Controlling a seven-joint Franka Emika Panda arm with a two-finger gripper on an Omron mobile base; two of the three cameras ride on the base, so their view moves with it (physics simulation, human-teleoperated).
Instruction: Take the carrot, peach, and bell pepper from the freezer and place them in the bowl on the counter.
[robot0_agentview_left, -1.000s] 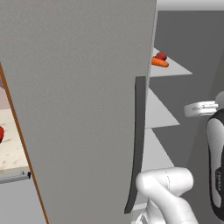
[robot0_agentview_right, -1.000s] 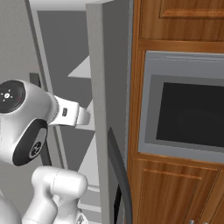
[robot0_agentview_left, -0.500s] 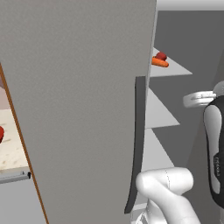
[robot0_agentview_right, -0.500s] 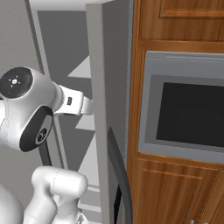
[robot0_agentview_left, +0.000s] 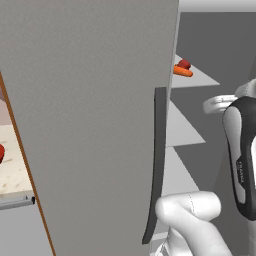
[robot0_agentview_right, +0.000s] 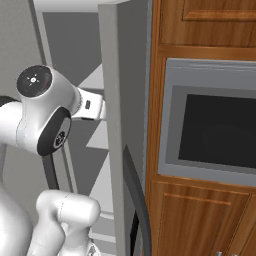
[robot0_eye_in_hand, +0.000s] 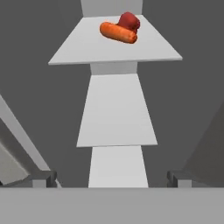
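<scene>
Freezer (robot0_agentview_left: 90, 100) door open, gripper (robot0_eye_in_hand: 111, 181) wide open & empty, carrot (robot0_eye_in_hand: 118, 33) + bell pepper (robot0_eye_in_hand: 129, 20) still on top shelf; nothing moved to bowl yet.

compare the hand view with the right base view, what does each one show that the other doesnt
Hand view: the carrot lying on the top shelf with a red fruit just behind it, touching or nearly so. Right base view: a built-in oven set in wooden cabinets, plus the robot's arm. Both share the open freezer's grey inside and white shelves.
</scene>
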